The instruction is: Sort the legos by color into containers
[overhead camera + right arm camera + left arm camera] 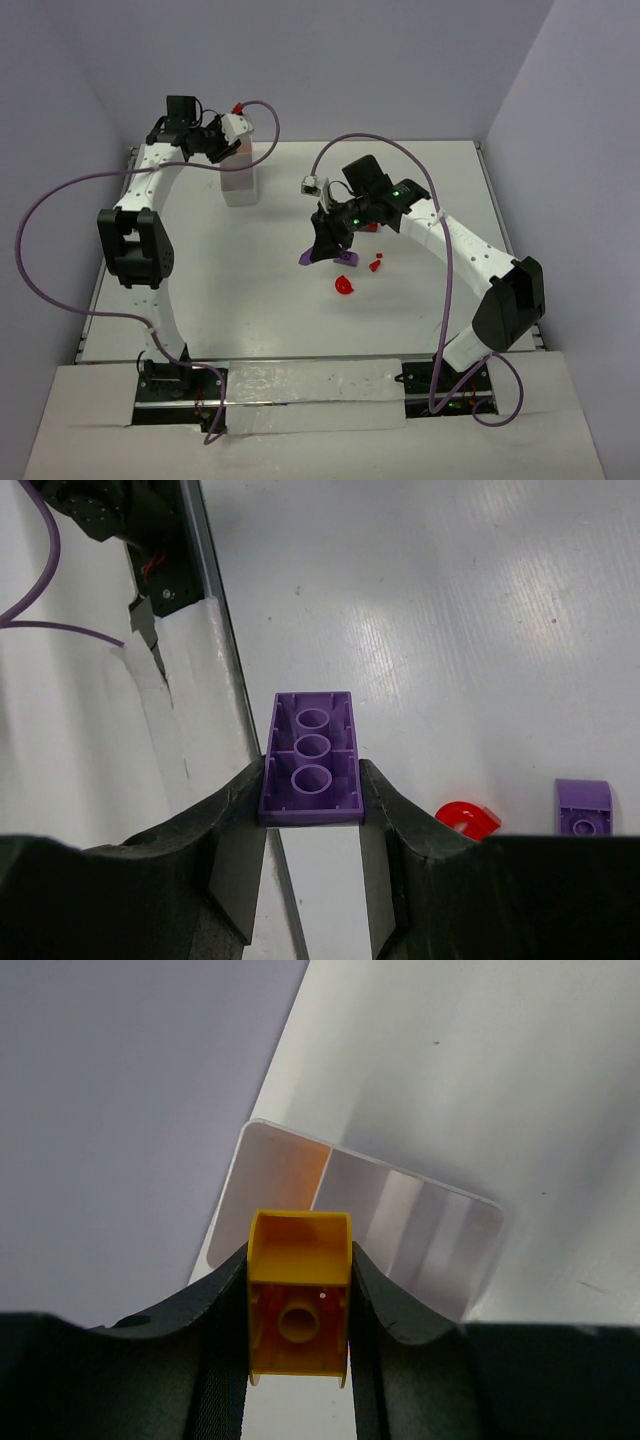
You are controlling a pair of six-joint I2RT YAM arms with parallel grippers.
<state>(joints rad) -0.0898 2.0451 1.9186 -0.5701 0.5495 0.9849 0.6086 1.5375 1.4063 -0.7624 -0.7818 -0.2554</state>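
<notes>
My left gripper [298, 1265] is shut on an orange brick [298, 1305], its hollow underside facing the camera. It hangs above the white two-compartment tray [425, 1235], whose left compartment shows an orange tint. In the top view the left gripper [230, 138] is over the tray [239, 182] at the back left. My right gripper [311, 785] is shut on a flat purple brick [311, 755], held above the table. In the top view the right gripper [323, 248] and the purple brick [308, 258] are at the table's middle.
Loose on the table by the right gripper lie a red round piece [344, 285], a small red piece [377, 264] and a small purple piece [350, 258]. The red piece [466, 820] and the purple piece [584, 808] also show in the right wrist view. Walls enclose the table.
</notes>
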